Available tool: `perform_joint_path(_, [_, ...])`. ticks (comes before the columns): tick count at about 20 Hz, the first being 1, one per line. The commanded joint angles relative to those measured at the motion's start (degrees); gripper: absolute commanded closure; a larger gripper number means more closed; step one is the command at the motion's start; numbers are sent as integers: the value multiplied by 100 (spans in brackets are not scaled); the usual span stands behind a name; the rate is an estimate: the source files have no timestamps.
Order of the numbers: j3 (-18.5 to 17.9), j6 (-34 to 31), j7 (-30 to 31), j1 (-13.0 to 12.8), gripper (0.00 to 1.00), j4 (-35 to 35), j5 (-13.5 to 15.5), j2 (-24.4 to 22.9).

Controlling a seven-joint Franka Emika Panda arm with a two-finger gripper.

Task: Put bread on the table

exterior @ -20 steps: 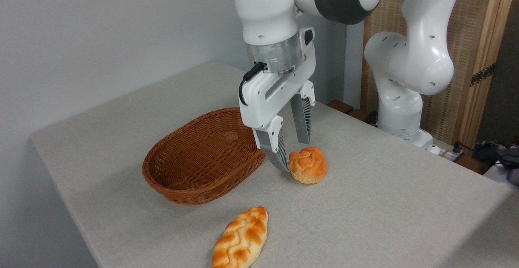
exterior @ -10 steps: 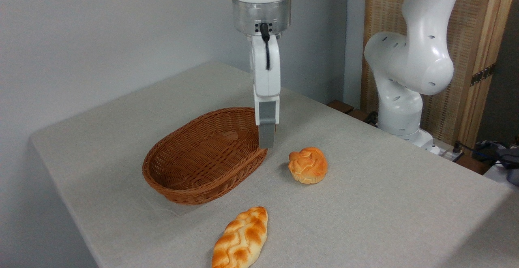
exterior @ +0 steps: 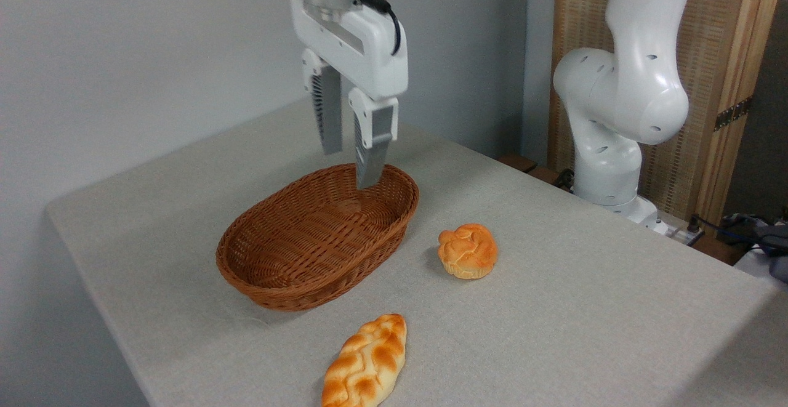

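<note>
The bread (exterior: 467,250), a small round golden-orange bun with a knotted top, rests on the table (exterior: 585,308) just right of the wicker basket. My gripper (exterior: 349,170) hangs open and empty above the far end of the basket, up and to the left of the bun and well apart from it. Its two grey fingers (exterior: 369,154) point down with a gap between them.
A brown oval wicker basket (exterior: 317,237) with nothing in it sits left of centre. A long braided loaf (exterior: 366,362) lies near the front edge. The arm's white base (exterior: 615,148) stands at the back right, before a wooden panel.
The open gripper has drawn away from the bun, rising, turning and moving left until it hangs over the basket. The bun has stayed where it lay.
</note>
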State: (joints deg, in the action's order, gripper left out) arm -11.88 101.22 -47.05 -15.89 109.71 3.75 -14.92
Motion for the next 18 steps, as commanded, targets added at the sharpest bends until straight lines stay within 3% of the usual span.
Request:
perform_joint_path(1, [89,-269,731,-2,0,-748,11,401])
perform_joint_path(6, [159,-1279,970,-2,0,-1619,-15,1016])
perform_joint_path(9, [317,-1289,1285,-11,0,-1874,-217,1289])
perform_joint_path(18, [467,-1184,1479,-11,1,-1927,-270,1535])
